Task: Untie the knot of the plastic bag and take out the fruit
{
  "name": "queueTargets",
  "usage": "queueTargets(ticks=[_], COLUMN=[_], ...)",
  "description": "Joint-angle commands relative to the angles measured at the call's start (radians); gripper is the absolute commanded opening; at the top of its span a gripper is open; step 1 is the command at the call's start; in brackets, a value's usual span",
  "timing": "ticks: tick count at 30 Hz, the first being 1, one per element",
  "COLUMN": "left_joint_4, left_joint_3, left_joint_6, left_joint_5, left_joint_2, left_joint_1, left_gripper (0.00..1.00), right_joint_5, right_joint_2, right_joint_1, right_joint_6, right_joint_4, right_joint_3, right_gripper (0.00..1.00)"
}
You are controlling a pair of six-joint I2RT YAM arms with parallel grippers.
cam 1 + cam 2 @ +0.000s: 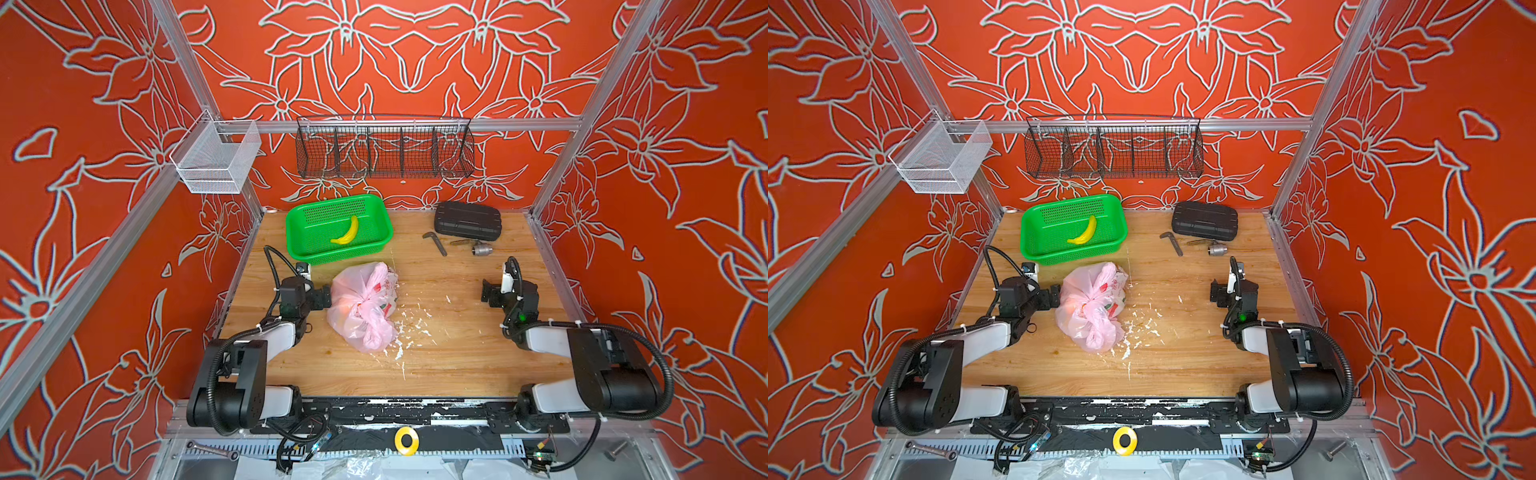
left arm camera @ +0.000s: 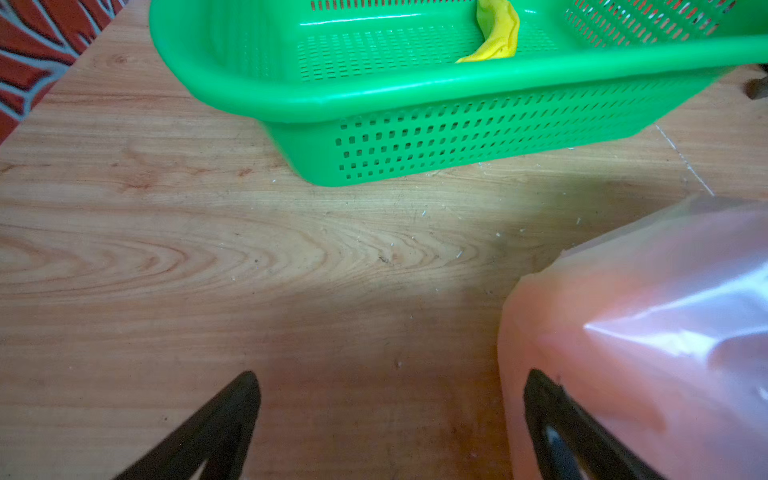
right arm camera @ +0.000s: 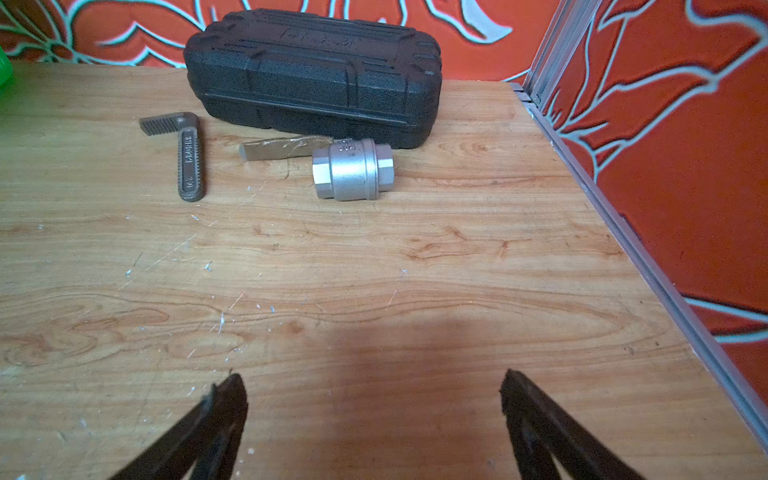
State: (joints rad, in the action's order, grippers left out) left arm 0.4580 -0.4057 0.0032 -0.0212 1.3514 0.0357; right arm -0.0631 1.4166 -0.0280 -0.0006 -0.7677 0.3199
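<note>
Just beside plastic bag (image 1: 362, 305), left gripper (image 2: 390, 376) gapes empty

Red walls (image 1: 415, 50) patterned with pale outlined flowers close in on three sides, framed by aluminium rails (image 1: 519, 124). Far beyond the right gripper (image 3: 370, 378) a black wire rack (image 1: 384, 150) hangs along the back rail; up and outward from the left gripper (image 2: 390, 376), a white mesh basket (image 1: 216, 162). Underneath both lies a scuffed, white-flecked wooden counter (image 1: 457, 365), evenly lit.

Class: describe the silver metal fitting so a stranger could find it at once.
On the wooden table, find the black case at the far right corner. Just in front lies the fitting: short, barrel-shaped, the only shiny silver piece there.
</note>
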Motion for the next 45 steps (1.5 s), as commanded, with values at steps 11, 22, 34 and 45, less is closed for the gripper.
queueTargets(ticks=[11, 22, 34, 45], left_joint_4=[0.020, 0.021, -0.247, -0.737], left_joint_3=[-0.011, -0.008, -0.068, -0.394], left_joint_6=[0.003, 0.003, -0.094, -0.360], left_joint_5=[-0.006, -0.005, 0.156, 0.082], left_joint_2=[-0.004, -0.009, -0.260, -0.414], left_joint_1=[0.001, 0.002, -0.019, -0.233], left_gripper=[0.98, 0.98, 0.98, 0.98], right_joint_5=[-0.003, 0.010, -0.017, 0.382], right_joint_2=[-0.005, -0.011, -0.422, -0.430], right_joint_1=[-0.005, -0.006, -0.005, -0.142], right_joint_6=[-0.013, -0.017, 0.110, 0.347], right_joint_4=[-0.012, -0.021, 0.455, 1.106], right_joint_3=[0.011, 0.005, 0.092, 0.601], right_gripper=[0.97, 0.97, 0.94, 0.84])
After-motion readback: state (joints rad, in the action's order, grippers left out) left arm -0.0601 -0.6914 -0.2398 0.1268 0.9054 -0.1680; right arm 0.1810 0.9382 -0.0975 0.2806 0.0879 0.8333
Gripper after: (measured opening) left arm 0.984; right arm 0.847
